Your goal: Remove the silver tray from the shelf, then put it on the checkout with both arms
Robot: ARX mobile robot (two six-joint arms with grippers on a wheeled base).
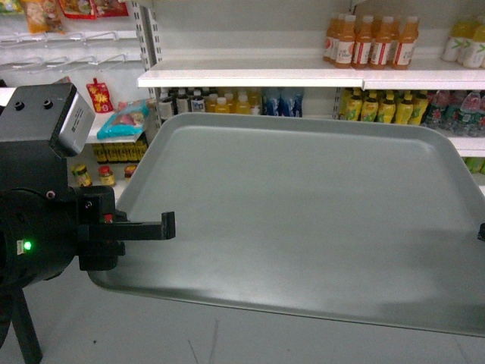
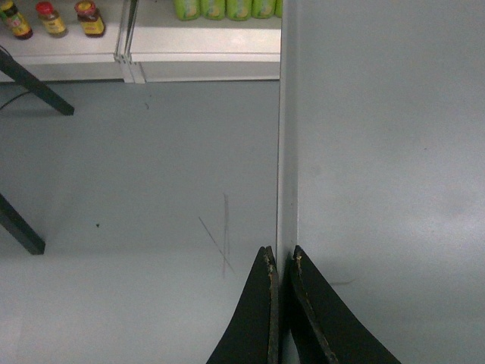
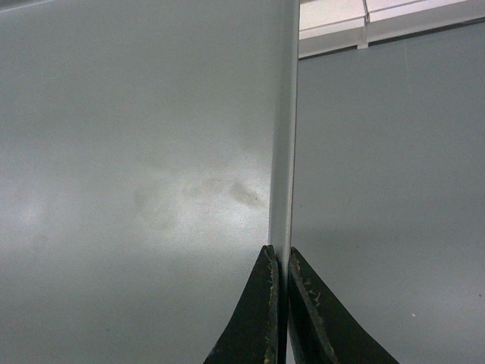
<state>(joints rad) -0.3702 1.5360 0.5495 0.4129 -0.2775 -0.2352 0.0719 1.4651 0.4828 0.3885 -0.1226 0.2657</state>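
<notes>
The silver tray (image 1: 303, 220) hangs in the air in front of the shelf (image 1: 250, 76), clear of the shelf boards, with grey floor (image 2: 136, 174) showing under its near edge. Its far rim sits below the front edge of the upper shelf board, where orange juice bottles (image 1: 371, 42) stand above the tray's far right corner.

The left gripper (image 2: 280, 262) is clamped on the tray's left rim, its two dark fingers (image 2: 254, 318) pressed together with only the thin edge between them. The right gripper (image 3: 279, 258) pinches the opposite rim the same way; in the head view only a dark sliver of it shows at the tray's right side. Left of the tray the floor lies open out to a low shelf with small jars (image 2: 53, 19) and two dark slanted legs.

The tray itself is a dull grey-green, flat, with rounded corners and a low raised rim. Its surface is plain apart from a faint smudge near the right edge, seen from the right wrist.
</notes>
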